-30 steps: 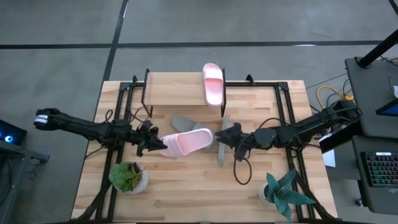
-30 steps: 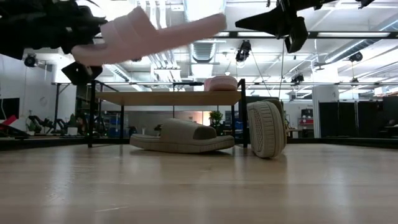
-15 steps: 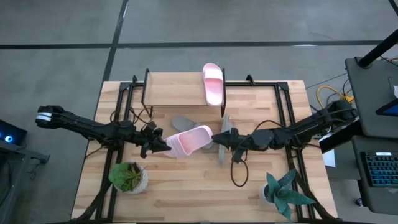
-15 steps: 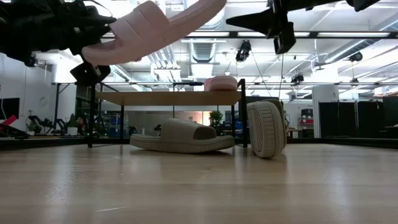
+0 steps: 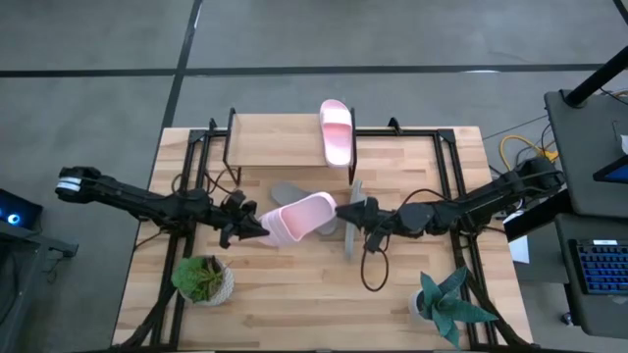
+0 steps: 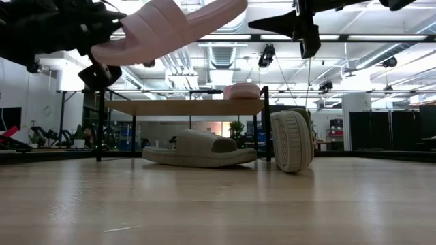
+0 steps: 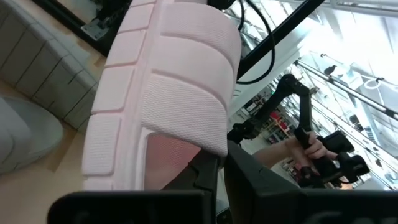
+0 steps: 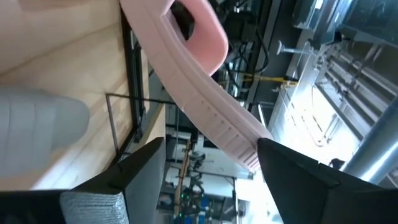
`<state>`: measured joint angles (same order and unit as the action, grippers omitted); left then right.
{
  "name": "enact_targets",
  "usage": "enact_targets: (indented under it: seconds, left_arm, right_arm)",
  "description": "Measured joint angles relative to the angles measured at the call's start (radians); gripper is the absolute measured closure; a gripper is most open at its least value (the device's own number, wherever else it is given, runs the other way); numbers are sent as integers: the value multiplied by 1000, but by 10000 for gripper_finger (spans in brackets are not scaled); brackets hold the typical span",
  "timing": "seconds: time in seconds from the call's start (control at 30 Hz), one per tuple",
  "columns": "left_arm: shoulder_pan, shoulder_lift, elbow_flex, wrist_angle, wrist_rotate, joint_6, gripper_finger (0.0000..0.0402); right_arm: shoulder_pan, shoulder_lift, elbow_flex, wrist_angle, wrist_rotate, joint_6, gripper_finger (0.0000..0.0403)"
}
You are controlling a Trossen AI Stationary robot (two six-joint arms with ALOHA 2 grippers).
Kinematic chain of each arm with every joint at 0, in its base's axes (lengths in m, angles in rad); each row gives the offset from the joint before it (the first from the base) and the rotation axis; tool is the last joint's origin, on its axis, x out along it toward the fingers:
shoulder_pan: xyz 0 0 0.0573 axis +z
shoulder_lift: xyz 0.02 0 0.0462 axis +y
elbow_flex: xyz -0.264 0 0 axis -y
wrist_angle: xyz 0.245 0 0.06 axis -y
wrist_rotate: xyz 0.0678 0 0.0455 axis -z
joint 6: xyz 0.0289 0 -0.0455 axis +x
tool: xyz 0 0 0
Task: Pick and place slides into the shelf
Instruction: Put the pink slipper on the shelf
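Note:
A light pink slide [image 5: 299, 217] [image 6: 170, 24] hangs in the air over the table's middle, held by my left gripper [image 5: 247, 228], which is shut on it. My right gripper [image 5: 343, 210] [image 6: 300, 27] is open and level just right of the slide's free end [image 8: 249, 152], apart from it. A second pink slide [image 5: 336, 132] lies on the shelf [image 5: 280, 144] by its sole. One grey slide [image 6: 201, 148] lies flat in front of the shelf. Another grey slide [image 6: 291, 141] stands on its edge. My left gripper holds the pink slide at its strap end [image 7: 186, 155], pinched between the two fingers. The fingers come level from the table's left, along the slide. The slide is lifted clear and slants, its free end [image 6: 235, 7] higher than the held end.
The shelf's black frame legs [image 6: 102, 126] stand at the table's far side. One potted plant [image 5: 204, 279] sits near the left front, another [image 5: 446, 304] at the right front. Cables [image 5: 378, 270] trail under the right arm. Bare wood lies in the near middle.
My left gripper has raised the pink slide a little and tipped it, so its free end now points higher. My right gripper has shifted slightly toward the table's left, closer to that free end, and has stayed open.

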<state>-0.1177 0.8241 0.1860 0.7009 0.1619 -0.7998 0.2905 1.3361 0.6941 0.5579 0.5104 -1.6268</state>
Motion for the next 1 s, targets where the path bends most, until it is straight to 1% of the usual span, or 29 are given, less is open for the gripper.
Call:
enact_targets:
  seconds: [0.13,0.33,0.47,0.73,0.9,1.0]
  left_arm:
    - [0,-17,0,2,-1,15,402]
    - [0,-21,0,-2,2,44,401]
    - [0,-20,0,-3,3,48,401]
    - [0,-20,0,-3,-13,48,401]
    - [0,-19,0,-3,-12,47,401]
    - [0,-9,0,-3,-16,44,401]
  right_arm:
    - [0,-6,0,0,36,3,154]
    - [20,-6,0,0,116,-1,154]
    - [36,-6,0,0,173,-69,152]
    - [66,8,0,1,164,-175,131]
    - [65,8,0,2,162,-187,129]
    - [67,8,0,2,118,-213,128]
